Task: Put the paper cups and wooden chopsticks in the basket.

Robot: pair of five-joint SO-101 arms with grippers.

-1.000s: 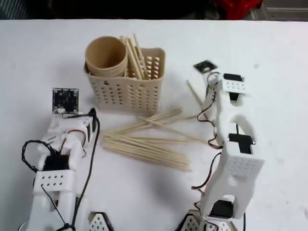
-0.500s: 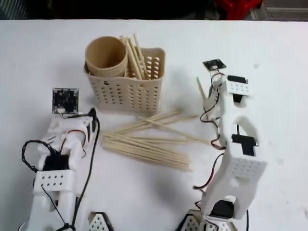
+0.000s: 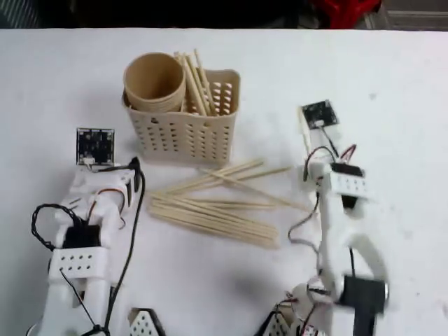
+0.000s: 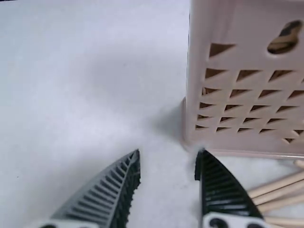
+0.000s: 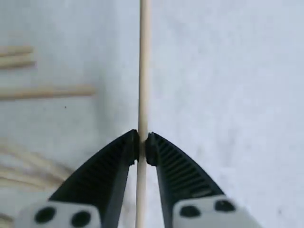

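A cream perforated basket (image 3: 185,129) stands at the back of the table, with a paper cup (image 3: 154,80) and several wooden chopsticks (image 3: 196,84) inside it. A pile of loose chopsticks (image 3: 217,206) lies on the table in front of it. My right gripper (image 5: 142,140) is shut on a single chopstick (image 5: 144,57), to the right of the pile; in the high view that chopstick (image 3: 303,133) shows beside the wrist. Near the basket's (image 4: 247,80) front left corner, my left gripper (image 4: 167,159) is open and holds nothing.
The white table (image 3: 392,91) has free room on the right and far left. Cables run along both arms. Chopstick ends (image 4: 278,190) lie close to the left gripper's right finger.
The right arm has drawn back toward the table's front and shifted right, carrying the single chopstick with it. The left arm has not moved.
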